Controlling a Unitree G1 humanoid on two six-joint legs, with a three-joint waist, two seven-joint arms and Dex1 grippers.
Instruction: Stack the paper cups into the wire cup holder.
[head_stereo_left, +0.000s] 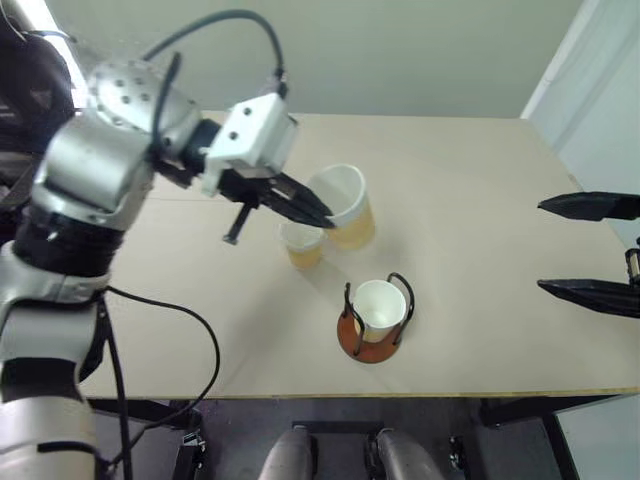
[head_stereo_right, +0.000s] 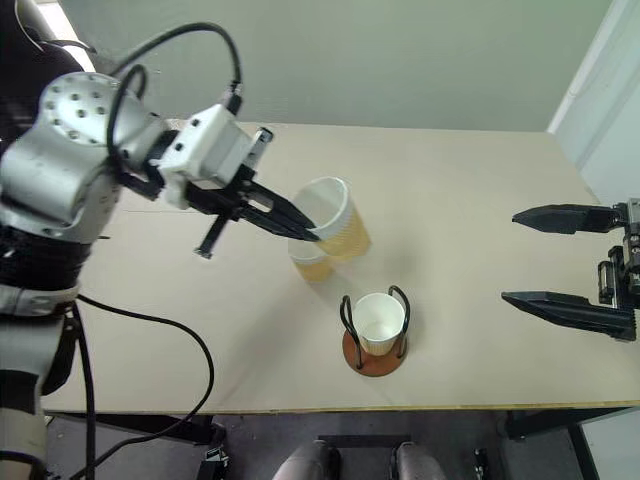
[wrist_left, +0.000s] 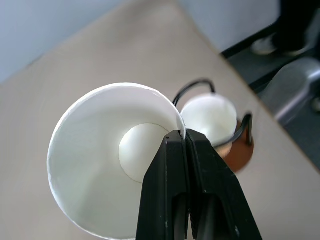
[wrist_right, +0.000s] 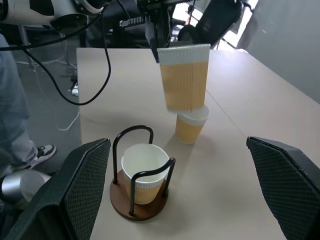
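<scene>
One tan paper cup with a white rolled rim (head_stereo_left: 380, 305) is already seated in the black-wire, wooden-based cup holder (head_stereo_left: 372, 340). A second cup (head_stereo_left: 345, 205) is pinched by its rim in the closed left gripper (head_stereo_left: 318, 213), above and beyond the holder. The third cup (head_stereo_left: 302, 243) stands on the table just beneath that gripper. The right gripper (head_stereo_right: 565, 260) is held wide open, empty, well apart.

- paper cups (wrist_right: 184, 80): tan/yellowish outside with fine vertical ribbing, plain white inside, white rim
- wire cup holder (wrist_right: 136, 197): reddish-brown round base, black wire loops
- table (head_stereo_left: 480, 180): pale beige, no pattern
- fingers (wrist_left: 170, 200) on both grippers: black
</scene>
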